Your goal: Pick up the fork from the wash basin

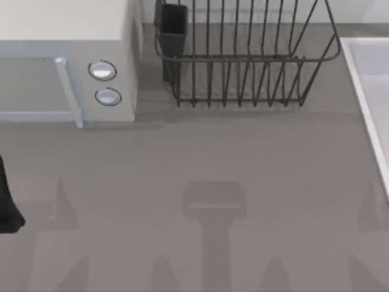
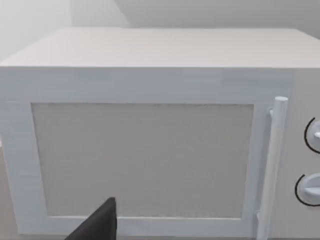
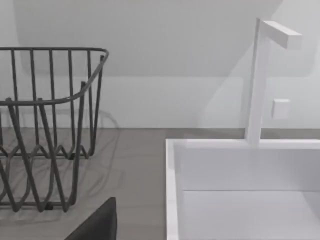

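Observation:
The wash basin (image 1: 366, 91) is a pale recessed basin with a raised light rim at the table's right edge. In the right wrist view its rim (image 3: 172, 195) and inner wall lie close ahead, and a white tap (image 3: 256, 85) stands behind it. The fork is out of view. A dark part of my right gripper (image 3: 97, 225) shows in the right wrist view, short of the basin's near corner. A dark part of my left gripper (image 2: 97, 225) faces the microwave door, and the left arm (image 1: 7, 204) sits at the table's left edge.
A white microwave (image 1: 67, 61) with two round knobs stands at the back left. A dark wire dish rack (image 1: 243, 55) with a dark cup holder (image 1: 173, 24) stands at the back middle. Grey table surface (image 1: 200, 170) lies open in front.

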Robot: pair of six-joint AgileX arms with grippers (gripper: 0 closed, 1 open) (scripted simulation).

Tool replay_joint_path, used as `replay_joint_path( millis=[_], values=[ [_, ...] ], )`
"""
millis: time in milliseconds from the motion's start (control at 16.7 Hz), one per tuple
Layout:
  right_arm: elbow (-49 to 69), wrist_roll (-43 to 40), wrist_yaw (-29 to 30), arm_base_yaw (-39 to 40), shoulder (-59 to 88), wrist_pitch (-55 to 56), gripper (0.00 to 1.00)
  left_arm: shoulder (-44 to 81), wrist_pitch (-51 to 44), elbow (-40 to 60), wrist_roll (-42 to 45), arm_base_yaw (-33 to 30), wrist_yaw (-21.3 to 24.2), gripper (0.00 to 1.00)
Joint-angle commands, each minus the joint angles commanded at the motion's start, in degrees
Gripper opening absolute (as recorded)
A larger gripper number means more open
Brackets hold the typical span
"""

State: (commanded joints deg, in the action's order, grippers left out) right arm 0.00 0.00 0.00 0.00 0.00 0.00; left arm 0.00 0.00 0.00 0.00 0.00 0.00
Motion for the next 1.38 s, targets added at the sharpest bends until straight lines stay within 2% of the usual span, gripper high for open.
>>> replay_joint_path(
  millis=[420,660,960,1380],
  values=[
    [0.0,0.0,0.0,0.0,0.0,0.0,1.0,0.0,0.0,0.0,0.0,0.0,0.0,1.0],
    [4.57,-0.55,-0.01,-0.51,5.45,-2.85,1.0,0.0,0.0,0.0,0.0,0.0,0.0,1.0],
    [19.35,-2.27,-0.04,-2.24,23.36,-12.08,1.0,0.0,0.0,0.0,0.0,0.0,0.0,1.0],
    [49.53,-5.69,-0.02,-5.85,60.54,-30.85,1.0,0.0,0.0,0.0,0.0,0.0,0.0,1.0]
  ],
)
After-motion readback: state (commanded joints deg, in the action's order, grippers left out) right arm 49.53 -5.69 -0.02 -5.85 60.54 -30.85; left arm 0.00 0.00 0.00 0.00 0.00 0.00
